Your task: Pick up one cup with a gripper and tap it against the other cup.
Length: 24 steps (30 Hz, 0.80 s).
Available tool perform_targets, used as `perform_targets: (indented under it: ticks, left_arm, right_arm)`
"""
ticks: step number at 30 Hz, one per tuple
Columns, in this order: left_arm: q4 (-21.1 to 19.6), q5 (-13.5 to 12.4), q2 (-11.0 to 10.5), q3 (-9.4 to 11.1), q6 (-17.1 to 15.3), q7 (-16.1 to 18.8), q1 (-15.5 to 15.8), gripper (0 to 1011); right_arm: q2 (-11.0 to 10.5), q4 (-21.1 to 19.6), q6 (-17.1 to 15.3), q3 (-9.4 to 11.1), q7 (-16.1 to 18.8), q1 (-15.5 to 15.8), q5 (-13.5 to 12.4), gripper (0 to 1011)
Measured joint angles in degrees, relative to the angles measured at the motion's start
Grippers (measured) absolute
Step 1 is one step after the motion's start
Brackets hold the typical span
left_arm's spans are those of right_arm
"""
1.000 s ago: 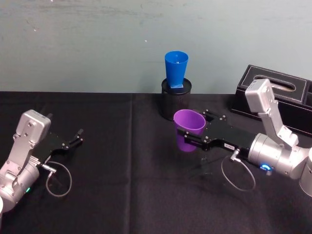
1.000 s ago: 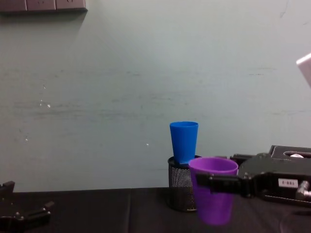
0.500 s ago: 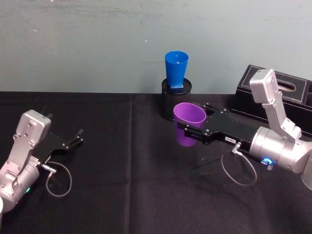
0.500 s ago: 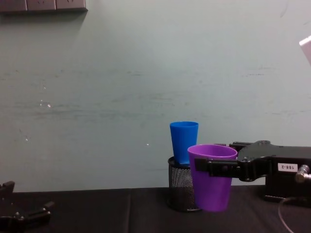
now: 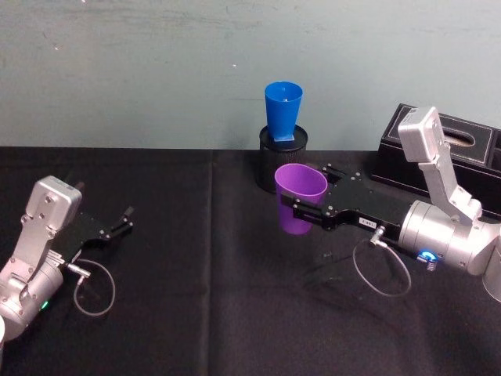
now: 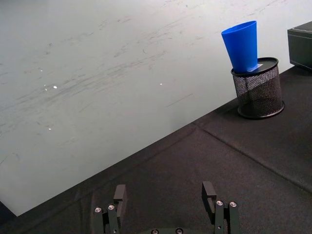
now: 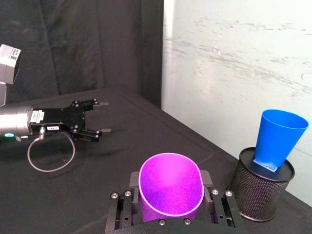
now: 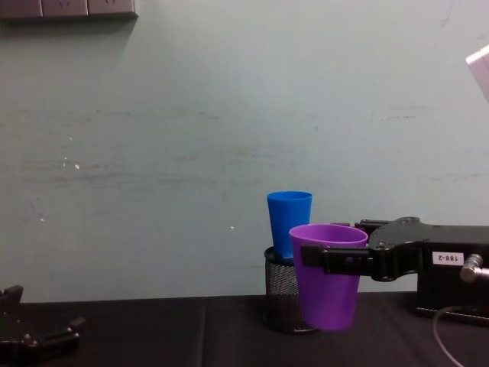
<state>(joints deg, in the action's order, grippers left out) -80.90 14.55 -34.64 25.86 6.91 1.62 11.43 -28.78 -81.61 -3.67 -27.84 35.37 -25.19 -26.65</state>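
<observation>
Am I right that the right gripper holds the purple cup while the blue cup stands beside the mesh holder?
Not quite: the blue cup stands on top of the mesh holder, not beside it, as the right wrist view shows. The right gripper does hold the purple cup.

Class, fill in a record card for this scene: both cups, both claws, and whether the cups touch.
purple cup: upright, held clear of the table
right claw: shut on the purple cup
blue cup: standing on top of the mesh pen holder by the wall
cups touching: no, apart
left claw: open, idle, low at the table's left side
</observation>
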Motion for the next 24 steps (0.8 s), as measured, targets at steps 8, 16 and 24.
perform_targets:
  ticks: [8, 16, 24]
  left_arm:
    - [0.0, 0.0, 0.0, 0.0, 0.0, 0.0, 0.0, 1011]
    - [0.0, 0.0, 0.0, 0.0, 0.0, 0.0, 0.0, 1011]
    - [0.0, 0.0, 0.0, 0.0, 0.0, 0.0, 0.0, 1011]
  right_arm:
    - [0.0, 0.1, 0.1, 0.0, 0.0, 0.0, 0.0, 726]
    - [0.1, 0.1, 0.1, 0.1, 0.0, 0.1, 0.1, 726]
    - [0.1, 0.2, 0.2, 0.1, 0.0, 0.1, 0.1, 726]
